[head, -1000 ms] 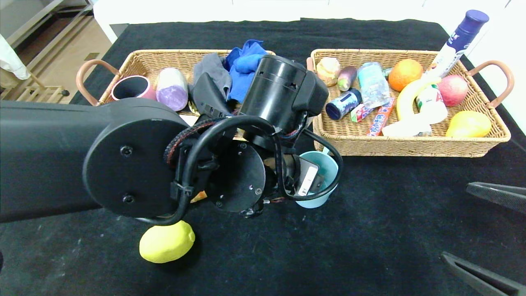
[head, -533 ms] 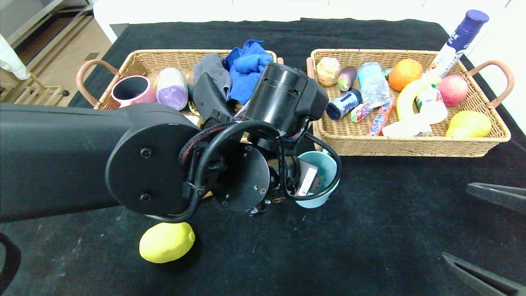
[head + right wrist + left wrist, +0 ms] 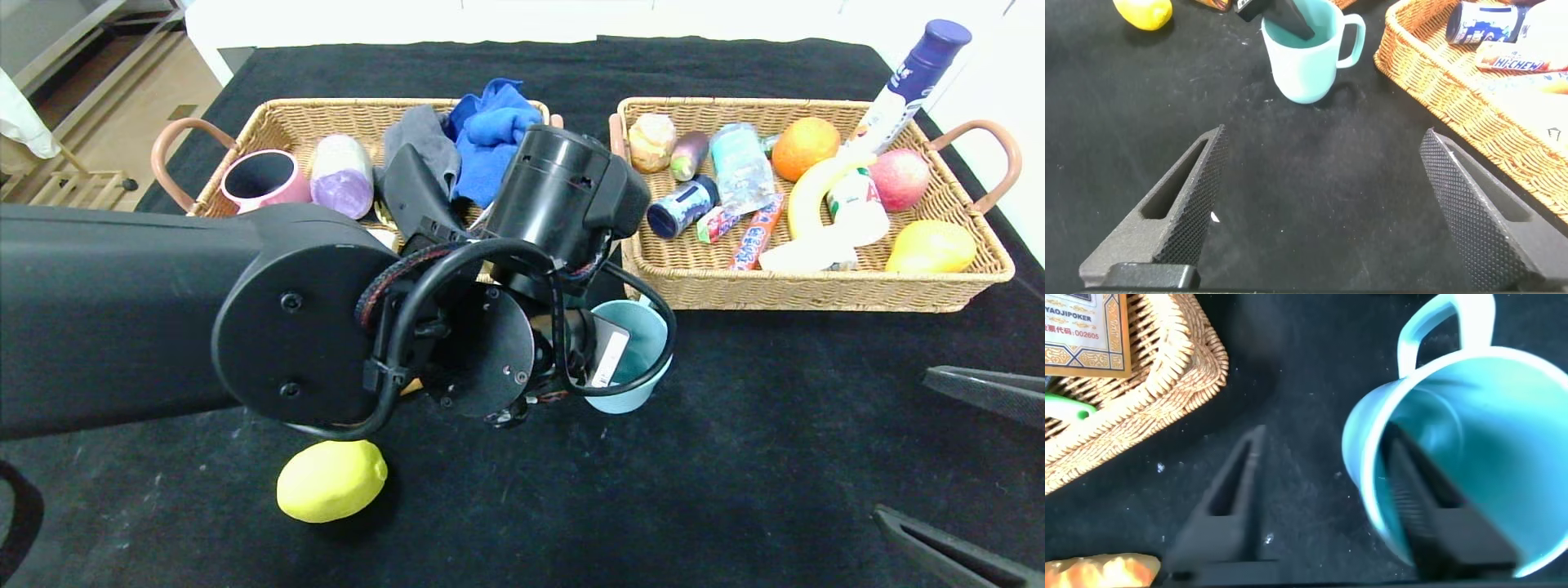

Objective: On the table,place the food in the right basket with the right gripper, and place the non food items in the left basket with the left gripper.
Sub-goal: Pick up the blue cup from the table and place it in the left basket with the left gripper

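My left gripper (image 3: 1327, 510) reaches down over the pale blue mug (image 3: 633, 359). One finger (image 3: 1429, 502) is inside the mug and the other is outside above the black table (image 3: 735, 425). The mug wall sits between them, but I cannot tell if they squeeze it.

The mug stands up straight with its mouth up, on the table just in front of the gap between the two baskets. Its handle (image 3: 1437, 327) points toward the right basket (image 3: 816, 294). Nothing is inside the mug but my finger.

The lemon (image 3: 331, 480) lies on the table near me, with its long way going left to right and its tip pointing right. A bit of croissant (image 3: 1098, 569) shows beside my outer finger.

The left basket (image 3: 269, 122) holds a pink cup (image 3: 263, 180), a purple roll (image 3: 341, 175), grey and blue cloths (image 3: 490, 131) and a card box (image 3: 1082, 331).

The right basket holds an orange (image 3: 804, 147), a banana (image 3: 812, 192), an apple (image 3: 898, 178), a yellow fruit (image 3: 931, 245), candy sticks (image 3: 755, 233) and a tall bottle (image 3: 910, 82) leaning on the back rim.

My right gripper (image 3: 1323, 212) is wide open and holds nothing, low over the table on the right.
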Motion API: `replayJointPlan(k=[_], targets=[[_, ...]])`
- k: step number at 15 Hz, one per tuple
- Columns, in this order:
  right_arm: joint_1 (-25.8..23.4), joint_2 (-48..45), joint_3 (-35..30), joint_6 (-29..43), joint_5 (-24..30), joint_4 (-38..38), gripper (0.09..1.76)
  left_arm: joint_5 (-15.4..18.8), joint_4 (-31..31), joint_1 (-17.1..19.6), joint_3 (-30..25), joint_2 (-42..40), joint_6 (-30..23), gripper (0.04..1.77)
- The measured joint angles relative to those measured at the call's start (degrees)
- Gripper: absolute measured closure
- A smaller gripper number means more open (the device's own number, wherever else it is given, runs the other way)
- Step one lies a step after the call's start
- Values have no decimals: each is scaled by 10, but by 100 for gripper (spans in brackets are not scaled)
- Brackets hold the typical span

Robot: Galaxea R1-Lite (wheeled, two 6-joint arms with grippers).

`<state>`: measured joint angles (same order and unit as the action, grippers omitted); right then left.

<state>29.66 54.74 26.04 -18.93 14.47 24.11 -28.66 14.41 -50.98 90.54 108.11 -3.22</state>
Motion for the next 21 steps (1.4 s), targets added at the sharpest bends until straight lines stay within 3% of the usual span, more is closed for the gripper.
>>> replayJointPlan(k=[2,3,21], targets=[[0,0,0,0,0,0,14,0,1,0,-4,0,0,111],[0,0,0,0,0,0,14,4,-2,0,-4,-1,-1,163],[4,0,-3,-2,1,-3,14,3,9,-12,-20,-32,0,163]])
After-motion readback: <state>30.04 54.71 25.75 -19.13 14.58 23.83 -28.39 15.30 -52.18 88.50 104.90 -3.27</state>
